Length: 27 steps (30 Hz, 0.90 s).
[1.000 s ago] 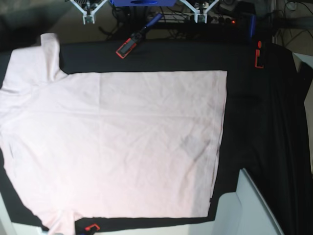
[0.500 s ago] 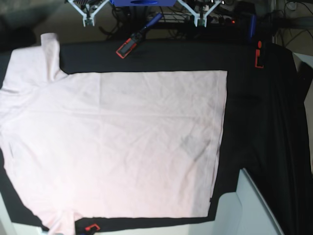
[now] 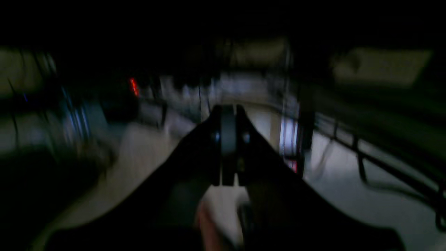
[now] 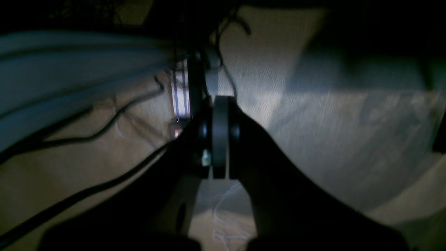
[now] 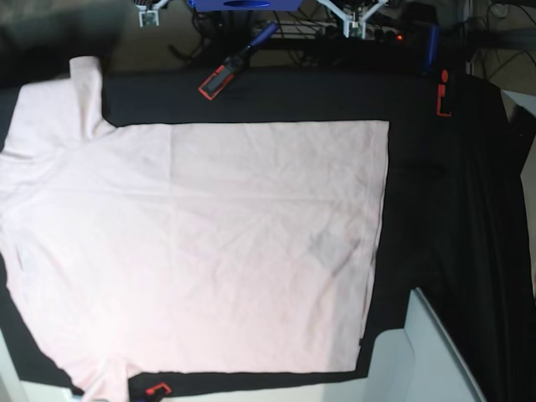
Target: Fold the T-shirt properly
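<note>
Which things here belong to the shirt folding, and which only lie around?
Belong to the job:
- T-shirt, spread flat
- left gripper, shut
- right gripper, shut

Just lying about:
- black table cloth
- red-and-black clamp
- red clip

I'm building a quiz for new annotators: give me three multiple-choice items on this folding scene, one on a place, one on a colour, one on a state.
1. Where does the T-shirt lie?
A. on the black table cloth
B. draped over an arm
C. on the floor

2. What colour is the shirt?
A. blue
B. pale pink
C. green

3. How does the left claw stand?
A. wide open
B. shut on the shirt
C. shut, empty

A: the cloth borders the flat shirt.
B: the base view shows pale pink.
C: its jaws meet with nothing between.
</note>
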Tool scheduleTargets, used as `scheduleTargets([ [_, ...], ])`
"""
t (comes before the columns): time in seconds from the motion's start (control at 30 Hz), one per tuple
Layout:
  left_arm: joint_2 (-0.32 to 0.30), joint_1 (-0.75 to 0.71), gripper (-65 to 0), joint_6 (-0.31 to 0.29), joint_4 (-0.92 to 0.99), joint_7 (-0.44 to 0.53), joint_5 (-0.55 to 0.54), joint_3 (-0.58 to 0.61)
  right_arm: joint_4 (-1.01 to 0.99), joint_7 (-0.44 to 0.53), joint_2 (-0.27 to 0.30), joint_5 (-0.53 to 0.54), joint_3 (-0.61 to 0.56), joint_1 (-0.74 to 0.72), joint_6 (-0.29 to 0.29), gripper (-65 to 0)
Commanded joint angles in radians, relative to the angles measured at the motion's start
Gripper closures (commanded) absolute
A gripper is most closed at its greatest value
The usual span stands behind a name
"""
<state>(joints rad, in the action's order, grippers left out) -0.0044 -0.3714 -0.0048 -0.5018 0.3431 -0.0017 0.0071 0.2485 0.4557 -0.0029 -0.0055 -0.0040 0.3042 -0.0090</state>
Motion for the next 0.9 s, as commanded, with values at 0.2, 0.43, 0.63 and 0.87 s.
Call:
scheduleTargets([
  [0.2,-0.003,-0.027,0.0,0.001,0.016,0.066,-0.001,0.0,0.133,0.041,-0.003,0.003,0.006,0.106,0.001,0.0],
  [0.43,-0.006,-0.044,0.0,0.001,0.007,0.075,-0.001,0.0,0.157,0.045,-0.004,0.003,0.006,0.126,-0.001,0.0],
  [0.63,-0.044,-0.104,0.0,0.001,-0.065,0.224,-0.007,0.078,0.394,0.09,-0.007,0.003,0.098,0.258,-0.001,0.0],
  [0.87,-0.065,-0.159,0.0,0.006,-0.16,0.408,-0.011,0.098,0.736,0.093,-0.007,0.003,0.157,0.413,-0.001,0.0],
])
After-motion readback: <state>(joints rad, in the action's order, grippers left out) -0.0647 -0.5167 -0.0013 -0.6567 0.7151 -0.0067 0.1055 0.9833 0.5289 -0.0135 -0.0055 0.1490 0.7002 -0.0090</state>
